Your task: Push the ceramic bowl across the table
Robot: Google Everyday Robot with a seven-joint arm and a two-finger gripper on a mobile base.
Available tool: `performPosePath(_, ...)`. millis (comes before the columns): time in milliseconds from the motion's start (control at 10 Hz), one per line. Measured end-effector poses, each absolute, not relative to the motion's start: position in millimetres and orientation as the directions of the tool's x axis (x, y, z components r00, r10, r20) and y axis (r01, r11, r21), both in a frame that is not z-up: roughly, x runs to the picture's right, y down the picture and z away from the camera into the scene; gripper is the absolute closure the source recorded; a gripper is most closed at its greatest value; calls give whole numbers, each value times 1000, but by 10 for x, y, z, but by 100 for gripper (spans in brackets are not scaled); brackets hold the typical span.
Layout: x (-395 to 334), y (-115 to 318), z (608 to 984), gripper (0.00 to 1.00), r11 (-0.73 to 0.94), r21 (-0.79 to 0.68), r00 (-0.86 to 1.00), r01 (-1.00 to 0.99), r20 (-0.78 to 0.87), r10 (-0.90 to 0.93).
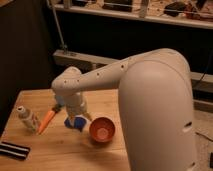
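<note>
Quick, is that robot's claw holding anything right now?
Gripper: empty; it hangs low beside the ceramic bowl, above the blue sponge.

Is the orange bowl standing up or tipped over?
Upright: the ceramic bowl rests on the table, opening upward, pale spot inside showing. The gripper hangs beside it.
</note>
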State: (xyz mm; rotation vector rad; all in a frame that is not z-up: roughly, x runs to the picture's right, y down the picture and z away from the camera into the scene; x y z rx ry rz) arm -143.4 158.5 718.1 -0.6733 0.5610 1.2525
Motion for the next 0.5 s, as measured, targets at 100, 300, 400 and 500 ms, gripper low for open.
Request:
performPosePath(100, -1576, 1702, 7061, 35, 186, -248, 309, -951, -712, 631)
performPosePath(300, -1653, 1896, 7027, 35, 215, -325, 389, -921, -723, 572)
performPosePath(400, -1642, 2044, 7063, 35, 244, -362, 436, -900, -735, 519)
performPosePath(500, -1609, 2153, 7120, 35, 264, -384, 466, -885, -746, 475)
